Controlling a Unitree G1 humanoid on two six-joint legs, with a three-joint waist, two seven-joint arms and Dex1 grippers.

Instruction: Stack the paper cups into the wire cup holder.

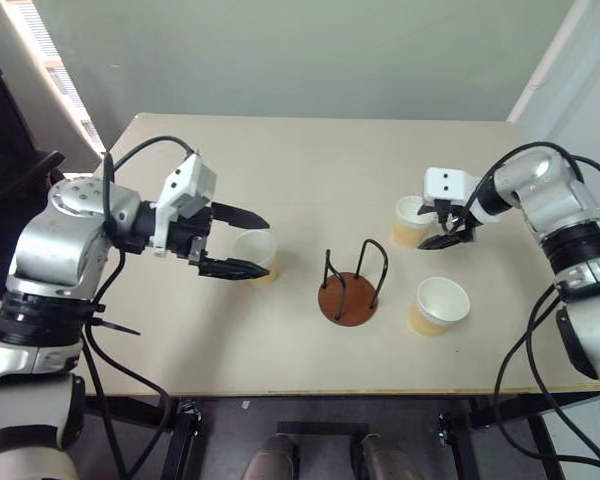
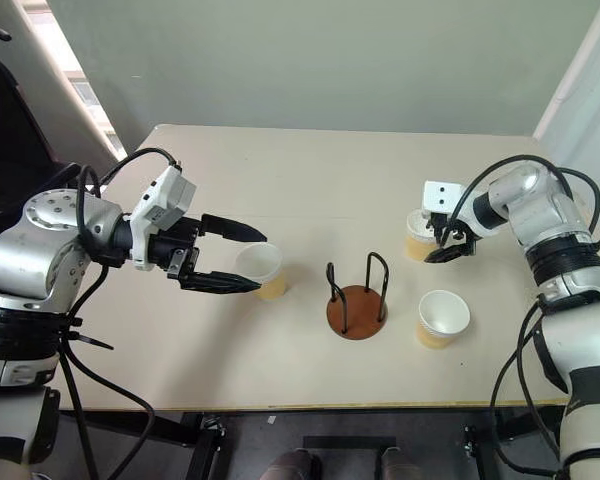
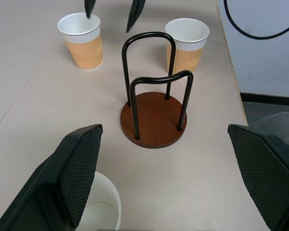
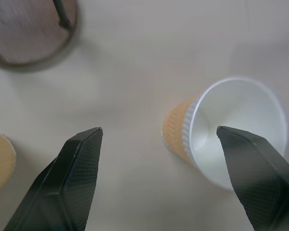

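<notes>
The wire cup holder (image 1: 350, 292), a reddish-brown disc with two black wire arches, stands empty at the table's middle. One paper cup (image 1: 260, 252) stands upright to its left. My left gripper (image 1: 248, 242) hangs open over that cup's left side, its fingers wide apart and holding nothing. A second paper cup (image 1: 411, 222) stands at the far right, and my right gripper (image 1: 448, 227) hovers open just above and beside it. In the right wrist view this cup (image 4: 231, 130) lies below, near one finger. A third paper cup (image 1: 440, 305) stands right of the holder, nearer the front.
The beige table (image 1: 310, 170) has its front edge close below the holder and the third cup. A dark chair (image 1: 10, 150) stands off the table's left side. Black cables loop beside both arms.
</notes>
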